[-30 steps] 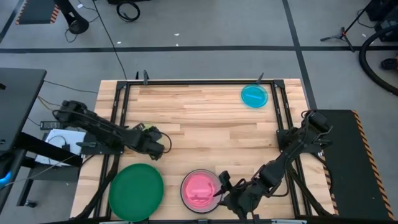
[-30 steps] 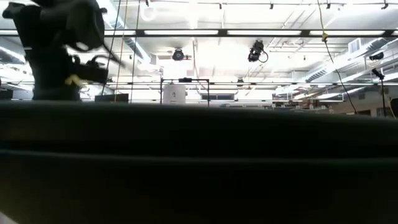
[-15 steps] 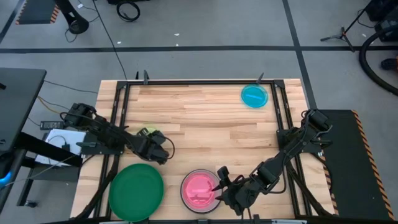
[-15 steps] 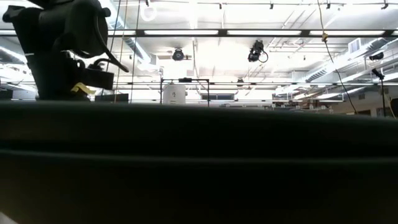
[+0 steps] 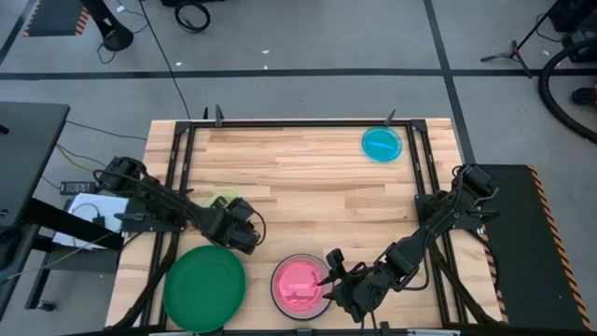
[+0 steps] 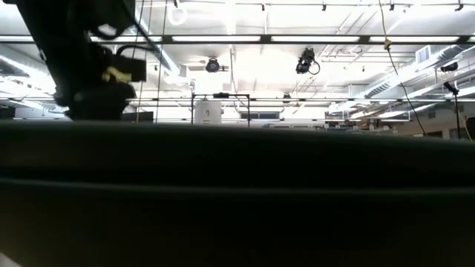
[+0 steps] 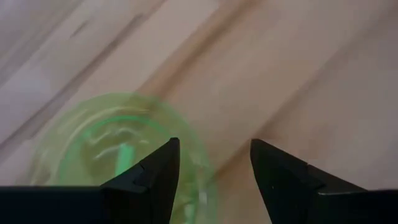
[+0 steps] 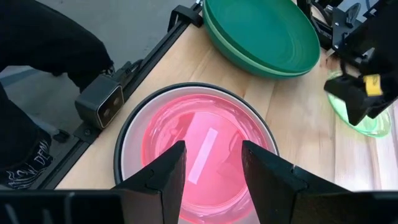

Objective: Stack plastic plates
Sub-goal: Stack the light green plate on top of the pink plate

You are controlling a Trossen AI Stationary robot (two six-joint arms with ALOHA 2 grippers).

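Observation:
The pink plate (image 5: pixel 297 284) (image 8: pixel 199 149) lies inside a whitish-grey plate (image 8: pixel 129 146), which sits in a black one (image 8: pixel 117 163) at the near edge. My right gripper (image 5: pixel 329 276) (image 8: pixel 212 168) hovers open over the pink plate's right part. A large dark green plate (image 5: pixel 203 287) (image 8: pixel 264 31) lies to the stack's left. The lime plate (image 5: pixel 221 200) (image 7: pixel 118 155) rests flat on the wood. My left gripper (image 5: pixel 244 233) (image 7: pixel 214 168) is open just beside the lime plate's near rim. The cyan plate (image 5: pixel 381 144) lies near the far right corner.
Black rails (image 5: pixel 183 177) run along the table's left, right and far sides. A camera block (image 8: pixel 102 102) sits at the near edge by the pink stack. Bare wood (image 5: pixel 317 187) spans the middle. A dark band (image 6: pixel 237 200) fills the low view's lower half.
My left gripper has moved toward the near edge and a little to the right, coming off the lime plate, which now shows behind it. My right gripper has shifted slightly along the pink plate's right rim.

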